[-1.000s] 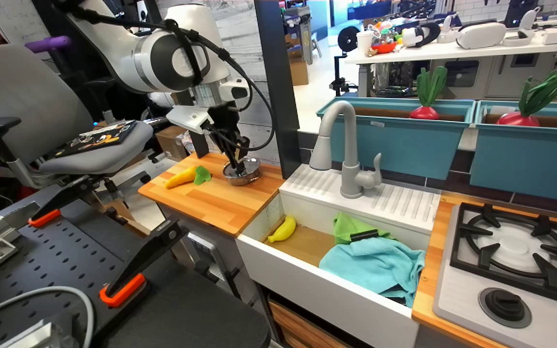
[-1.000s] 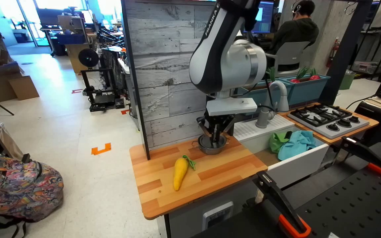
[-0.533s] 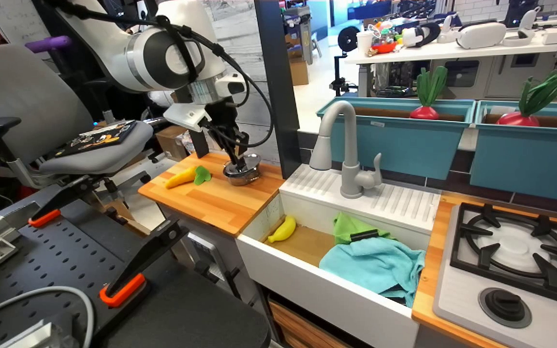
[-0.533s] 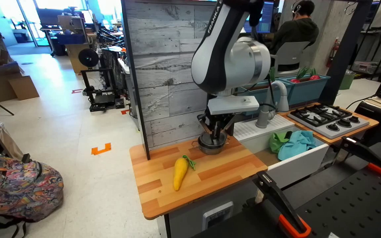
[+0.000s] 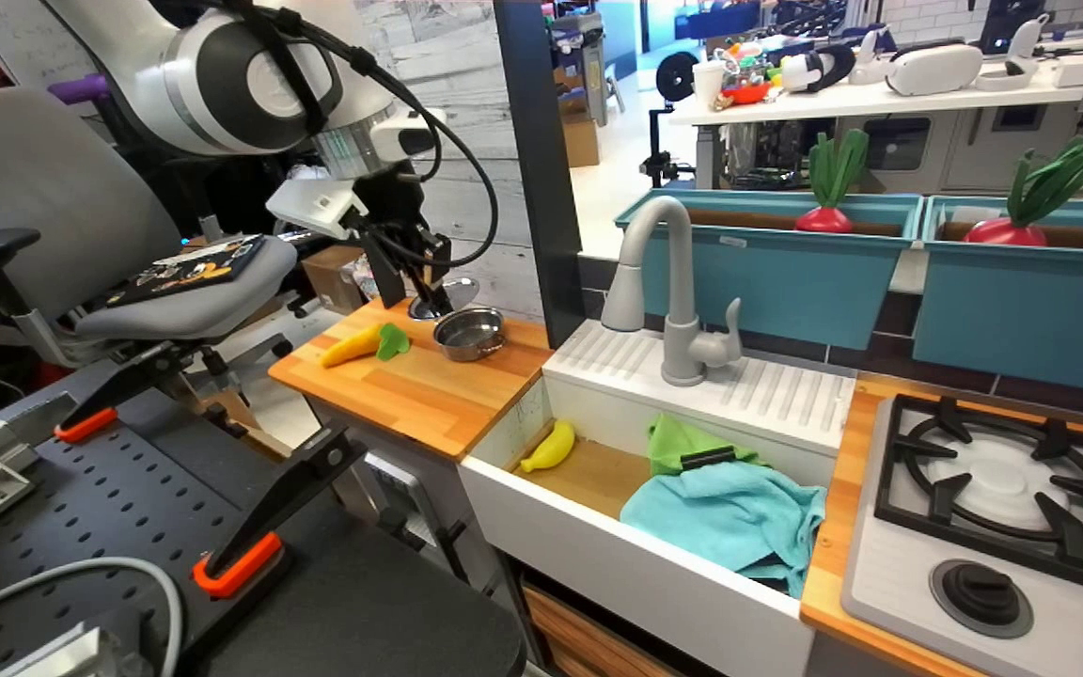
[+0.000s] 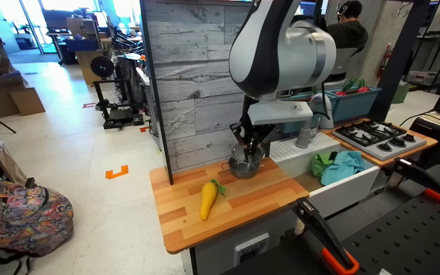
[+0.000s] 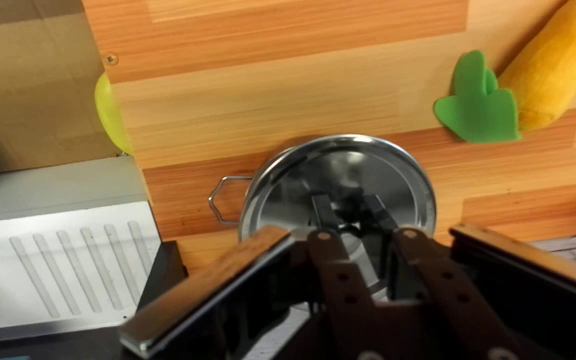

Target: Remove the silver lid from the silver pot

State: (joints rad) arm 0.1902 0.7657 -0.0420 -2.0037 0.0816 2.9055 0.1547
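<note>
Jaws of my gripper [image 7: 350,215] are drawn in narrow on the silver lid [image 7: 338,175], right around the middle, so I'm pretty sure I've got it by a knob, though my own fingers [image 7: 324,210] block that in the wrist view. Makes sense as a grip, since the disc looks way too broad for me to span. Both exterior views show the lid tilted; in an exterior view it's just off the upper left of the silver pot [image 5: 468,351], which sits uncovered right of centre on the wooden worktop [image 5: 429,404]. So removal looks basically done, and I'd guess it just needs parking. The lid's low edge is clear of the wood, though. From the wrist, the lid hides nearly all of the pot, one handle [image 7: 212,201] poking out at its left. Yellow toy veg [image 7: 558,65], upper right there, is cut off, so no idea how much room that side has.
</note>
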